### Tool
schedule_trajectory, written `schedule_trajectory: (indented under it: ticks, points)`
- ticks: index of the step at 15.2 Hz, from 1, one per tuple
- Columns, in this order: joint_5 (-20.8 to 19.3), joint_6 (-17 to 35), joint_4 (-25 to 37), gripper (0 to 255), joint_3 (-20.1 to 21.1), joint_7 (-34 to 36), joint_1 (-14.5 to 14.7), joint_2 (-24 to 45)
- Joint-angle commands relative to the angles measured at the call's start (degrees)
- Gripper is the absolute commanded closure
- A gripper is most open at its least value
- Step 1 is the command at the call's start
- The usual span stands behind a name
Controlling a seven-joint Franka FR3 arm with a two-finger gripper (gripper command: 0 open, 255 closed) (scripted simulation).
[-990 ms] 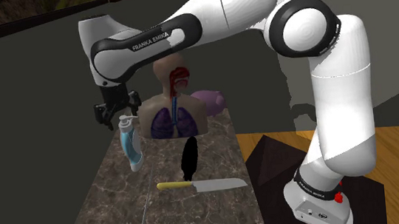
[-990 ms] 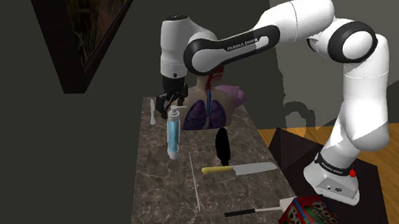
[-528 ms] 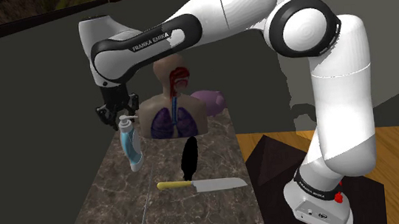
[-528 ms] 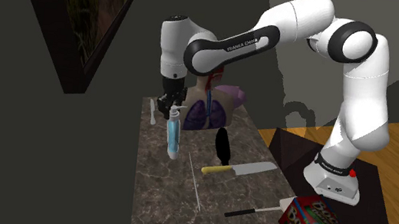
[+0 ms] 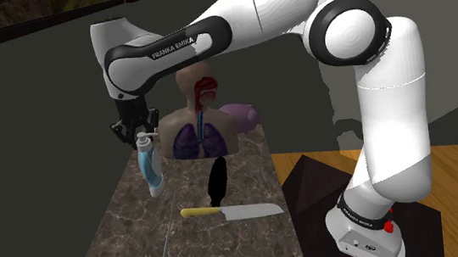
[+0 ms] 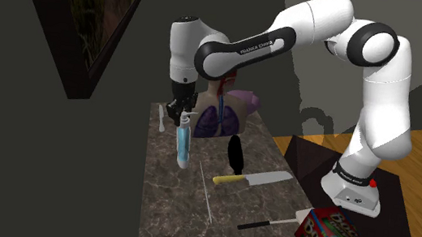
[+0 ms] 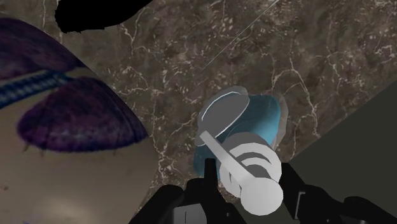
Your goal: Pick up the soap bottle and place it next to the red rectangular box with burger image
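Your black pincer (image 7: 248, 183) straddles the upright blue, white-pumped soap bottle (image 7: 257, 118); you cannot tell whether it grips.

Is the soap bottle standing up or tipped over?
Upright: the bottle stands base-down on the counter, its top just under the pincer.

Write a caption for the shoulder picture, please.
Robot gripper at the pump of a blue soap bottle on a stone counter.
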Motion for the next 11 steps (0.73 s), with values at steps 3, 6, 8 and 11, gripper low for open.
schedule_trajectory:
  ticks: [3,6,8,11]
  points:
    - [0.1,-1.4,1.0,255,0.1,-0.1,0.0,-0.3]
    - [0.3,-3.5,2.8,255,0.2,-0.2,0.1,-0.7]
    - [0.4,-4.9,4.0,255,0.2,-0.2,0.1,-1.0]
    - [0.5,-7.1,6.0,255,0.3,-0.3,0.2,-1.2]
